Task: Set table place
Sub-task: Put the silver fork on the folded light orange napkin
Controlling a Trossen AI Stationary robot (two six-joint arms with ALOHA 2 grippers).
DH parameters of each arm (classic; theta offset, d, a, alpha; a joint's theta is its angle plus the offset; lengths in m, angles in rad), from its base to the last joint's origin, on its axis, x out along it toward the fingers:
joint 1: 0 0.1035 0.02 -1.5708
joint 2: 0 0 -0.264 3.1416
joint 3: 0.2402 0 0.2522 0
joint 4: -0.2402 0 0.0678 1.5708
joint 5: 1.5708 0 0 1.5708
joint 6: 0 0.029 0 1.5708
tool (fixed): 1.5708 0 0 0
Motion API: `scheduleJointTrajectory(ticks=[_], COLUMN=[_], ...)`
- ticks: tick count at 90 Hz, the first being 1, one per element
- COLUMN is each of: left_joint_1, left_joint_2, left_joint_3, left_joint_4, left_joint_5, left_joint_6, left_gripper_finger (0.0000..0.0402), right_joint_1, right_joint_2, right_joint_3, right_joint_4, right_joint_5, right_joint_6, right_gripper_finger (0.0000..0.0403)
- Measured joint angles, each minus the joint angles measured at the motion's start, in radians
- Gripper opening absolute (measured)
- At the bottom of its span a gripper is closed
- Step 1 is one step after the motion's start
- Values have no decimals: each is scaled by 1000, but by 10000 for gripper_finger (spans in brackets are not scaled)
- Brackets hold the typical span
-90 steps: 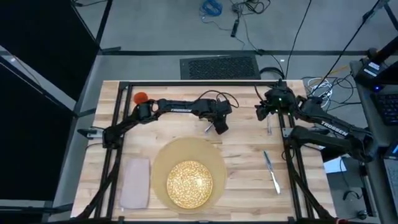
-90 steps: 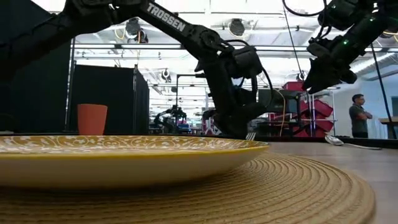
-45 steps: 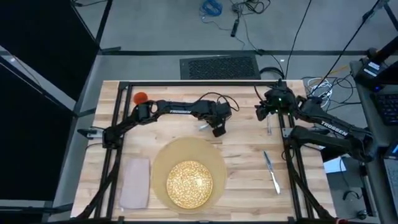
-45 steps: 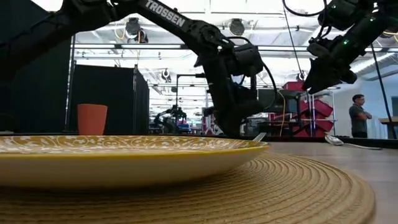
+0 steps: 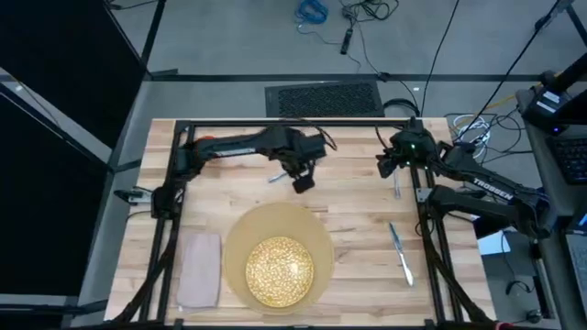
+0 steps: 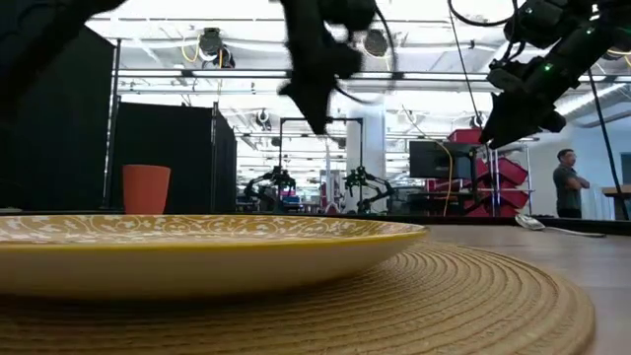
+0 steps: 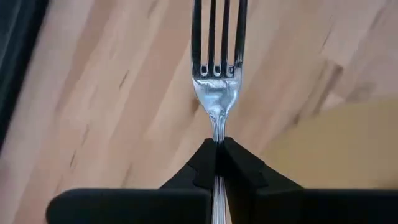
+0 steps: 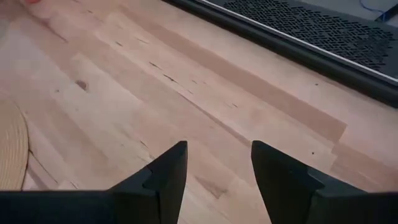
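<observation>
Fork [image 7: 217, 93], stiff, light and likely slippery steel, sat pinched at its neck by left gripper [image 7: 217, 163]; right gripper [image 8: 217, 163] gaped empty near the table's [image 5: 367, 215] far right corner.

The fork [image 7: 217, 74] has its tine tips cut off, its handle partly hidden.

Setting: robotics lab or workshop.
Evidence, floor: loose cables [image 5: 323, 13] lying at 12 o'clock beyond the table [image 5: 367, 215].
Evidence, background: red storage bins [image 6: 501, 174], black partitions [image 6: 163, 158], a person [image 6: 568, 183] standing at 3 o'clock.
</observation>
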Motion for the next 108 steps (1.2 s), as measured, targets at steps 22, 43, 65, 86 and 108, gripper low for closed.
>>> scheduleJointTrajectory(ticks=[22,43,65,86,108], left_joint_1=[-43,-164,-421,-665,-848], left_joint_2=[-160,-417,-708,-783,-764], left_joint_3=[-2,-99,-384,-708,-877], left_joint_4=[-178,-172,-172,-147,-23], left_joint_5=[0,-106,-233,-165,-52], left_joint_6=[-234,-529,-1060,-1530,-1821], left_gripper_finger=[0,0,0,0,0], right_joint_1=[0,1,14,85,127], right_joint_2=[0,0,0,0,0], right_joint_3=[0,0,0,0,0], right_joint_4=[15,28,17,21,33], right_joint_5=[-4,-92,-242,-236,-235], right_joint_6=[-26,-26,-29,-24,-7], right_gripper_finger=[164,164,164,164,164])
